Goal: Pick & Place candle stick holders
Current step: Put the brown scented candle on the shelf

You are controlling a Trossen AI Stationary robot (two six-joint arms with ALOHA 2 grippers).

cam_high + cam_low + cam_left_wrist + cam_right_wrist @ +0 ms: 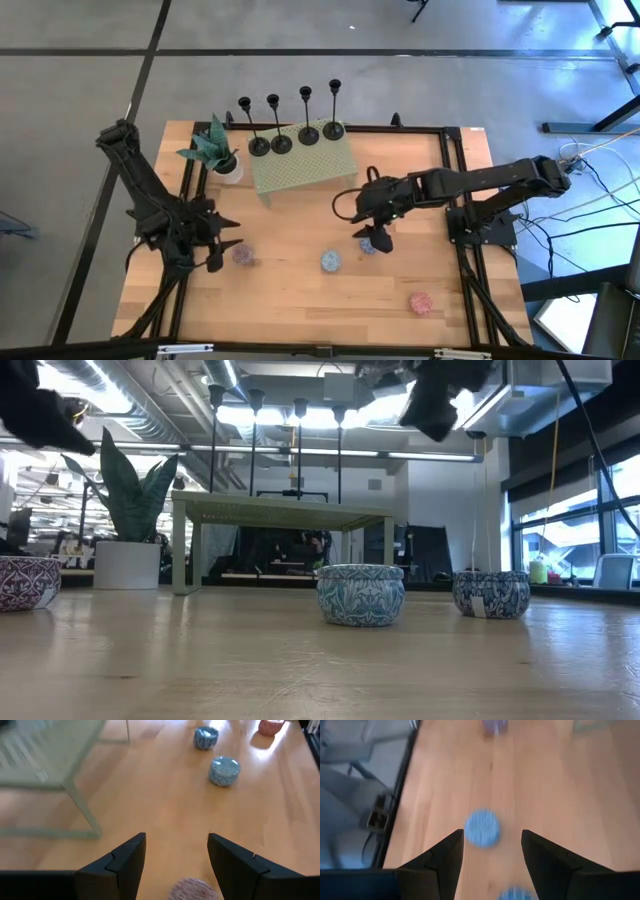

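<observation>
Four slim black candle stick holders [259, 147], [281, 144], [308, 135], [333, 130] stand upright on their round bases along the far part of a small green perforated table [305, 165]. In the low view their stems [298, 450] rise from the tabletop [280, 510]. My left gripper [222, 248] is open and empty above a purple tin [192, 889] at the near left. My right gripper [378, 238] is open and empty above the table's middle, by a blue tin [368, 245]. Both grippers are well short of the holders.
A potted plant [215, 150] stands left of the green table. Round tins lie on the wooden tabletop: purple [242, 255], blue [331, 261], blue [482, 827] and pink [421, 303]. A black frame [450, 140] runs along the table's edges.
</observation>
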